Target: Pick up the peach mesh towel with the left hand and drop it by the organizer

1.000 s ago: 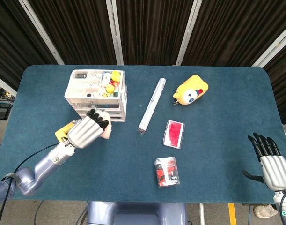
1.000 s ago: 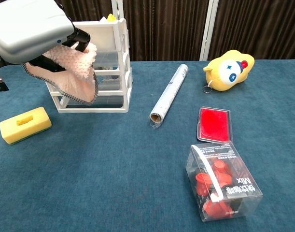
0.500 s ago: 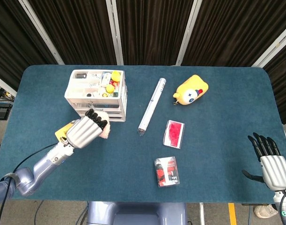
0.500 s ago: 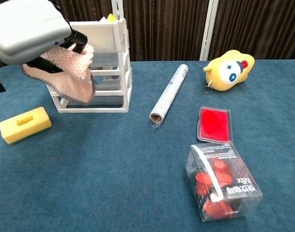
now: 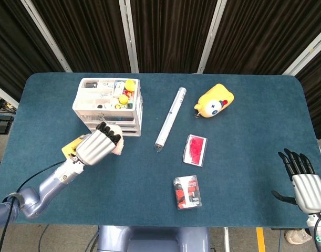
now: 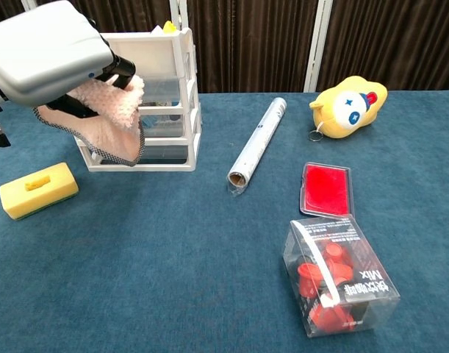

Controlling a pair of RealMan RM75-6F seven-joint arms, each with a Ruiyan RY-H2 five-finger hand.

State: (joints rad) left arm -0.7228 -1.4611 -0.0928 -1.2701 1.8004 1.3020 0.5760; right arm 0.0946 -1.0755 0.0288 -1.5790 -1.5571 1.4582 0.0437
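Note:
My left hand (image 5: 95,147) (image 6: 49,53) grips the peach mesh towel (image 6: 105,116) (image 5: 118,148), which hangs from its curled fingers above the table. It hovers just in front of the white drawer organizer (image 5: 109,104) (image 6: 162,95), at the organizer's near side. The towel's dark-edged lower part droops in front of the drawers. My right hand (image 5: 303,183) rests open at the table's near right corner, with nothing in it, and shows only in the head view.
A yellow sponge block (image 6: 37,190) lies left of the towel. A white roll (image 5: 170,117) lies mid-table, a yellow plush toy (image 5: 215,101) at the back right, a red flat case (image 5: 195,149) and a clear box of red pieces (image 5: 187,191) nearer the front.
The left hand with the towel has shifted slightly and the hanging towel has swung a little; the right hand has not moved.

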